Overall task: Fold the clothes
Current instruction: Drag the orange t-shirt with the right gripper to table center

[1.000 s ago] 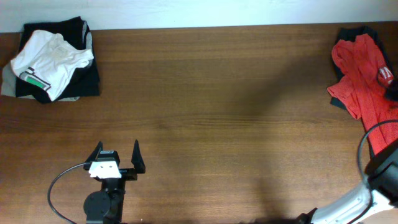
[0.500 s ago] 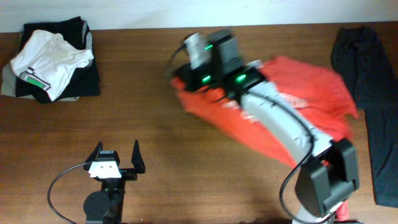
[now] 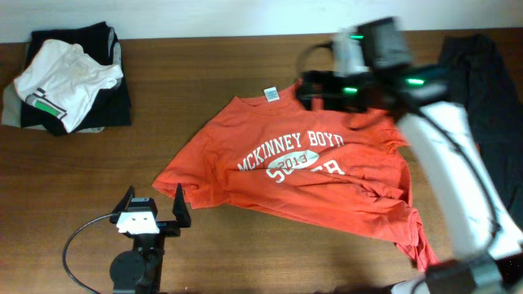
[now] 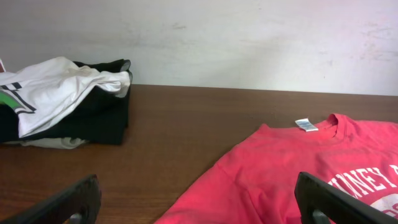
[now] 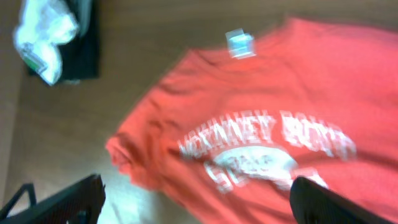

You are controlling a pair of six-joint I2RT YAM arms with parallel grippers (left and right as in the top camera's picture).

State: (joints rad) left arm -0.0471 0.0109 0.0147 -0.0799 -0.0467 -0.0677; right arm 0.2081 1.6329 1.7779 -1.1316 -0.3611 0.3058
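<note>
Obs.: a second ago the red-orange T-shirt (image 3: 302, 175) was a crumpled heap at the right edge of the bench (image 3: 204, 131), on top of a dark garment (image 3: 482, 90). Half a second ago the right arm was sweeping it across. At this moment it lay spread on the bench, "McKINNEY BOYD" lettering up, neck tag (image 3: 270, 93) toward the far wall.

Right claw (image 3: 315, 90): blurred overhead, above the collar end. In its wrist view both fingers stood wide apart with nothing between them, the shirt's chest print beneath and ahead. Judged released.

Left claw (image 3: 153, 202): not shifted across all three overhead frames; jaws wide, empty. The shirt's near sleeve corner lay just beside its right finger, the body ahead and to its right.

White shirt on the dark stack (image 3: 65, 77): well apart, far to the left claw's left, undisturbed.

Judgement: lay-out step essentially done, no fold made yet. The lower right of the shirt looked bunched and probably needs smoothing first.
</note>
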